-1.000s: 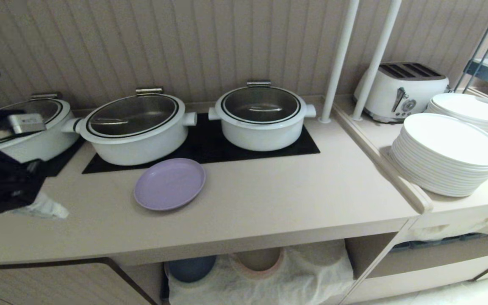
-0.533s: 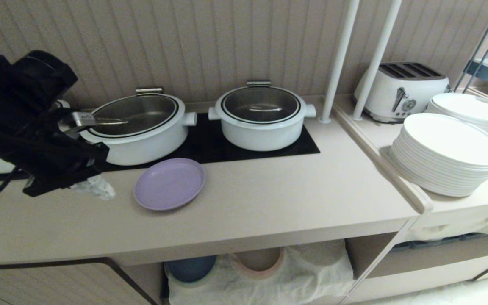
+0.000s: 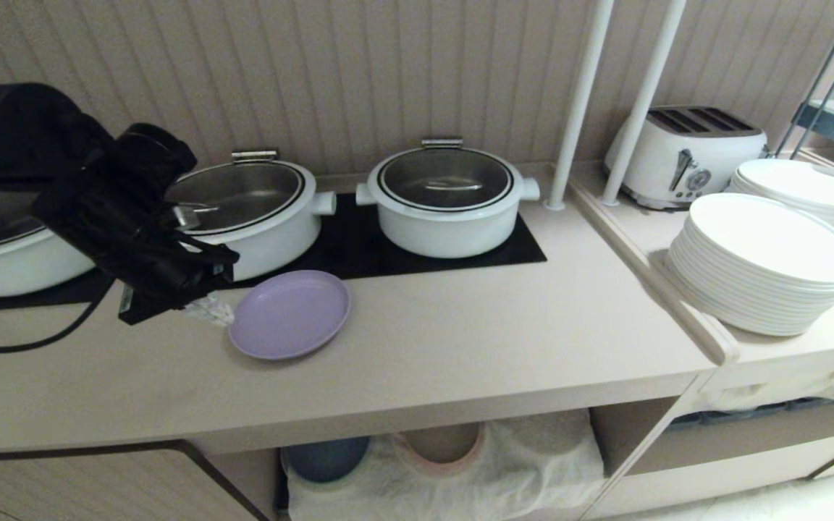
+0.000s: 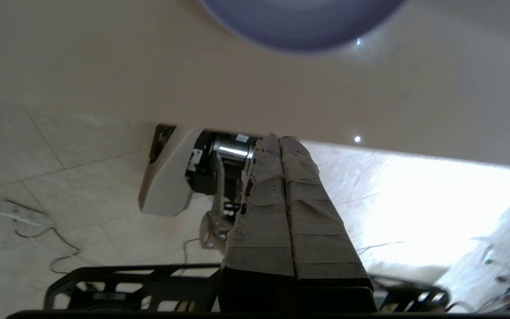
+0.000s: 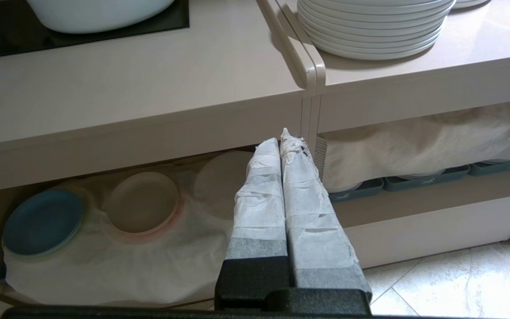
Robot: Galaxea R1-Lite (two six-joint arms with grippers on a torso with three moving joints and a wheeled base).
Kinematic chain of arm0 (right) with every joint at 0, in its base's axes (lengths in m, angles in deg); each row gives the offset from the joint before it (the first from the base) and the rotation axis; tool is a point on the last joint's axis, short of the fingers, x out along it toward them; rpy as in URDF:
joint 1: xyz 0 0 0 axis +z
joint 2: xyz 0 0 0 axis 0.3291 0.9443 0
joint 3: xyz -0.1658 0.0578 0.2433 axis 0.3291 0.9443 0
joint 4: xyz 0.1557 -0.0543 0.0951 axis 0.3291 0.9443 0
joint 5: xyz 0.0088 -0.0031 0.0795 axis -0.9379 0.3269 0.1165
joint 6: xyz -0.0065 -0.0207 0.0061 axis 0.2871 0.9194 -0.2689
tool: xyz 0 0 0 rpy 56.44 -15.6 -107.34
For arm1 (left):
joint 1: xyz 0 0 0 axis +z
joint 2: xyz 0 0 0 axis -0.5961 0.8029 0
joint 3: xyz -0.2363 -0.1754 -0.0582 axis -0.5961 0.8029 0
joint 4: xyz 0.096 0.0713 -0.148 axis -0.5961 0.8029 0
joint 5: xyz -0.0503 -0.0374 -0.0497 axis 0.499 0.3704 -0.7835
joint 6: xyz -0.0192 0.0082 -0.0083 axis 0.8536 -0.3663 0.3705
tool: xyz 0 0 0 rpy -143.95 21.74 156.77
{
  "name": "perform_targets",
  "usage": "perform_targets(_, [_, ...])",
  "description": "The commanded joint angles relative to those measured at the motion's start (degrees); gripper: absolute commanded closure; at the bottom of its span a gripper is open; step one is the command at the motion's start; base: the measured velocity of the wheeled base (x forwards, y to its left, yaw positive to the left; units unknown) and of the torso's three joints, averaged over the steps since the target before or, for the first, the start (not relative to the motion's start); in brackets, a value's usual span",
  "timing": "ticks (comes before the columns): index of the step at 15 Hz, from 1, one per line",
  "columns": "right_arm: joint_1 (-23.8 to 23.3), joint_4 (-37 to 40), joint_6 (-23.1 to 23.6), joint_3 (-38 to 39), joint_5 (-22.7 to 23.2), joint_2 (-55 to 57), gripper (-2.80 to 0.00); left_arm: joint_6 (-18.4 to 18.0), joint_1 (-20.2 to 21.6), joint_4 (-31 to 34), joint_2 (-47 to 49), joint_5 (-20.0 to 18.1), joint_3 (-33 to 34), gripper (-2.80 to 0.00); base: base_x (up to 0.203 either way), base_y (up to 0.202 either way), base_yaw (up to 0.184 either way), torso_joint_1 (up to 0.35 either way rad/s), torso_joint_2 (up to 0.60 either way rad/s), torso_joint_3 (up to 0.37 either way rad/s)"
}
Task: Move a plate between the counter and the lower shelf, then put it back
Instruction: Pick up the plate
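Three white pots (image 3: 446, 199) with glass lids sit on the black hob panels at the back of the counter (image 3: 460, 340). The purple plate (image 3: 289, 313) lies empty on the counter in front of the middle pot. The left gripper (image 3: 207, 310), fingers pressed together and holding nothing, hovers just beside the plate's left rim. On the lower shelf (image 5: 117, 261), a blue plate (image 5: 42, 221) and a beige-pink plate (image 5: 142, 202) rest on the cream cloth. The right gripper (image 5: 281, 141) is clenched and empty, low before the shelf.
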Motion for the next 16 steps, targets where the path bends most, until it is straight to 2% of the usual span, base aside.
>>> perform_targets(1, [0.04, -0.02, -0.05, 0.00, 0.01, 0.00, 0.00, 0.81, 1.08, 0.31, 3.67, 0.28, -2.60, 0.00, 0.000, 0.000, 0.000, 0.000, 0.00, 0.000])
perform_targets(5, [0.03, -0.03, -0.05, -0.01, -0.07, 0.00, 0.00, 0.19, 4.02, 0.40, 5.76, 0.94, -3.89, 0.00, 0.000, 0.000, 0.000, 0.000, 0.00, 0.000])
perform_targets(13, [-0.01, -0.02, -0.05, 0.00, 0.01, 0.00, 0.00, 0.12, 5.46, 0.31, 10.98, 1.00, -7.67, 0.00, 0.000, 0.000, 0.000, 0.000, 0.00, 0.000])
perform_targets(16, [-0.05, -0.02, -0.05, 0.00, -0.07, 0.00, 0.00, -0.02, 5.91, 0.25, 13.45, 3.47, -7.80, 0.00, 0.000, 0.000, 0.000, 0.000, 0.00, 0.000])
